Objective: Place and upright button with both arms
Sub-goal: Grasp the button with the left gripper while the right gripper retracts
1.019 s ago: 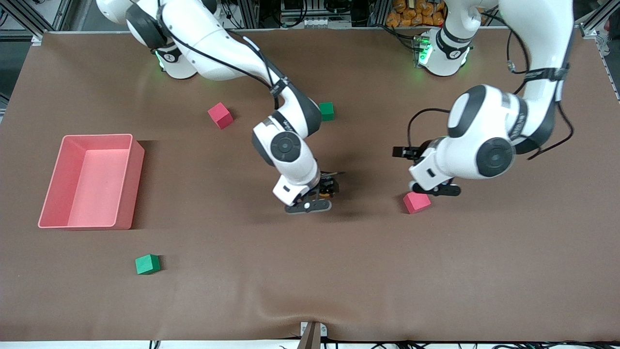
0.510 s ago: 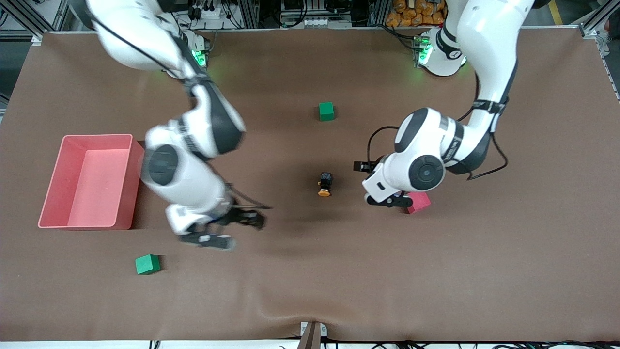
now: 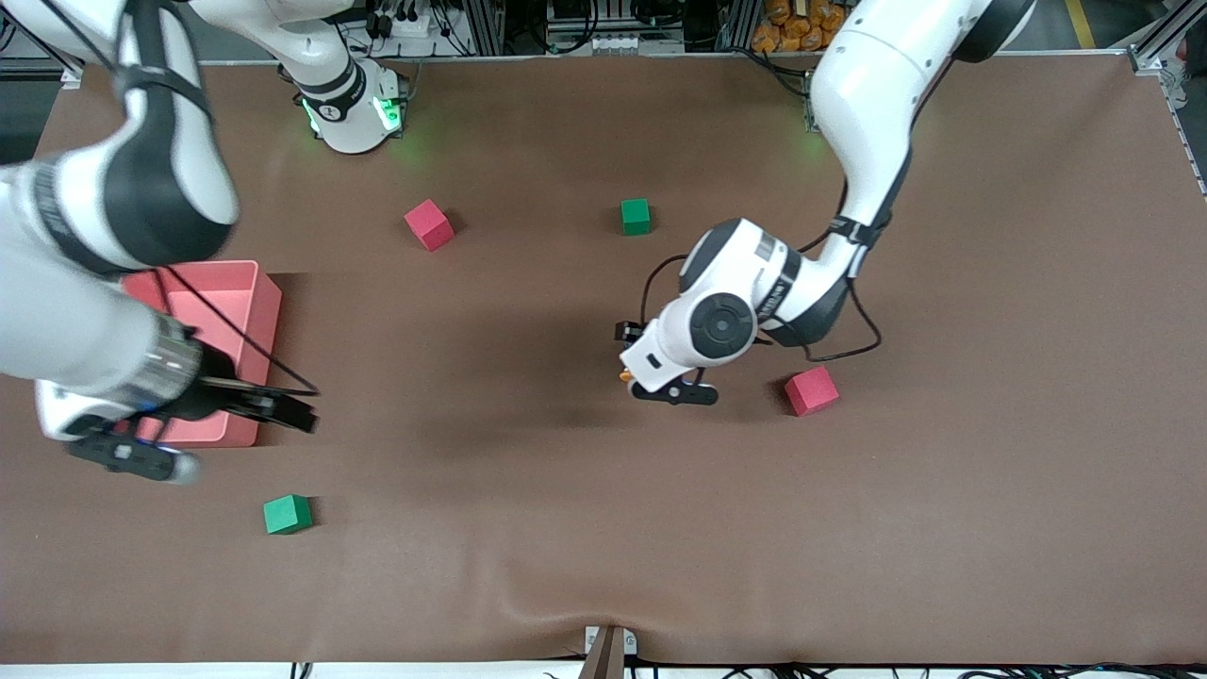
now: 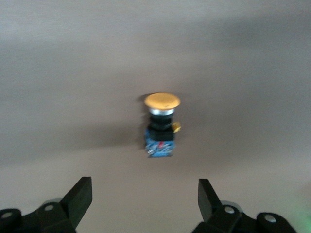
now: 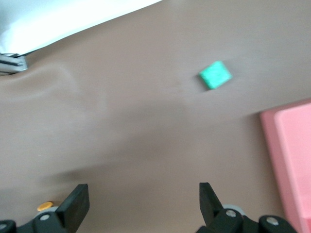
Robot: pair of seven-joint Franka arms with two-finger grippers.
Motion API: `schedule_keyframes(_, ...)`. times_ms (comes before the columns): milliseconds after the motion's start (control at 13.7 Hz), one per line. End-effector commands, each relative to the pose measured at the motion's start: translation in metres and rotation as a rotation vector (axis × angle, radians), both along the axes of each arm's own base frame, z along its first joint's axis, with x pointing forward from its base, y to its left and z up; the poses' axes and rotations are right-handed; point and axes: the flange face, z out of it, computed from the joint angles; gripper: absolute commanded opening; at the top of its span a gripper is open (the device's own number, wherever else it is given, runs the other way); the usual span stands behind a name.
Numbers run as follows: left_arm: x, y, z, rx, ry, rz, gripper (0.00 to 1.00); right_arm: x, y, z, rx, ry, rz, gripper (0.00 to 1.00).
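The button [image 4: 159, 127] lies on its side on the brown table, with an orange cap, a black body and a blue base. In the front view only a bit of its orange cap [image 3: 625, 376] shows under the left hand. My left gripper [image 3: 671, 391] hovers low by the button, open and empty. In the left wrist view, the button is ahead of that gripper [image 4: 144, 195], not between its fingers. My right gripper [image 3: 132, 459] is open and empty over the table by the near corner of the pink bin [image 3: 269, 302]. Its wrist view [image 5: 141, 196] shows bare table between the fingers.
One pink cube [image 3: 811, 390] lies beside the left hand toward the left arm's end, another [image 3: 429, 224] nearer the right arm's base. One green cube [image 3: 636, 216] lies farther from the camera than the button, another [image 3: 287, 514] nearer than the bin, also in the right wrist view [image 5: 215, 75].
My right gripper let go of the button and swung away to the pink bin. My left gripper moved from the pink cube to the button.
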Motion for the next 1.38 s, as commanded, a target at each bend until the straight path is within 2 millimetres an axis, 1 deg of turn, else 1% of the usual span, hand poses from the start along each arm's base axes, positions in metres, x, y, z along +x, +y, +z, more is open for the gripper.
schedule_keyframes(0,0.007,-0.022,-0.015,-0.027,-0.019,0.005,0.85,-0.025,-0.042,0.032,-0.004,0.031,0.035,1.00)
schedule_keyframes(73,0.005,-0.027,-0.024,-0.025,-0.010,0.003,0.82,-0.038,-0.050,0.037,0.000,0.088,0.112,1.00)
schedule_keyframes(146,0.003,-0.030,-0.033,-0.021,-0.002,0.001,0.80,-0.052,-0.054,0.056,-0.017,0.092,0.133,1.00)
schedule_keyframes(218,0.005,-0.030,-0.041,-0.021,0.001,0.003,0.79,-0.062,-0.058,0.077,-0.025,0.061,0.123,1.00)
schedule_keyframes(291,0.005,-0.032,-0.045,-0.019,0.000,-0.001,0.79,-0.073,-0.066,0.087,-0.030,0.060,0.107,1.00)
schedule_keyframes(364,0.003,-0.034,-0.050,-0.011,-0.001,-0.015,0.79,-0.089,-0.070,0.098,-0.039,0.050,0.096,1.00)
schedule_keyframes(437,0.004,-0.032,-0.054,-0.004,0.000,-0.018,0.78,-0.109,-0.066,0.099,-0.046,0.031,0.091,1.00)
schedule_keyframes(510,0.000,-0.035,-0.061,-0.001,0.006,-0.026,0.77,-0.131,-0.072,0.099,-0.049,-0.010,0.075,1.00)
schedule_keyframes(582,-0.001,-0.036,-0.062,0.004,0.006,-0.032,0.77,-0.153,-0.073,0.098,-0.053,-0.039,0.069,1.00)
schedule_keyframes(655,0.000,-0.033,-0.064,0.017,0.005,-0.034,0.76,-0.165,-0.073,0.094,-0.054,-0.039,0.066,1.00)
schedule_keyframes(728,0.000,-0.030,-0.067,0.027,0.010,-0.042,0.76,-0.168,-0.074,0.094,-0.056,-0.033,0.065,1.00)
schedule_keyframes(874,-0.003,-0.032,-0.071,0.042,0.001,-0.067,0.75,-0.165,-0.080,0.091,-0.108,-0.023,0.073,1.00)
schedule_keyframes(1019,-0.003,-0.029,-0.075,0.055,-0.001,-0.075,0.73,-0.155,-0.079,0.109,-0.173,-0.054,0.104,1.00)
schedule_keyframes(1092,-0.005,-0.029,-0.081,0.061,0.004,-0.078,0.72,-0.154,-0.080,0.118,-0.178,-0.053,0.103,1.00)
schedule_keyframes(1165,-0.006,-0.031,-0.083,0.062,0.007,-0.081,0.70,-0.147,-0.078,0.121,-0.167,-0.055,0.103,1.00)
schedule_keyframes(1310,-0.008,-0.031,-0.084,0.064,0.009,-0.083,0.68,-0.145,-0.079,0.119,-0.151,-0.042,0.100,1.00)
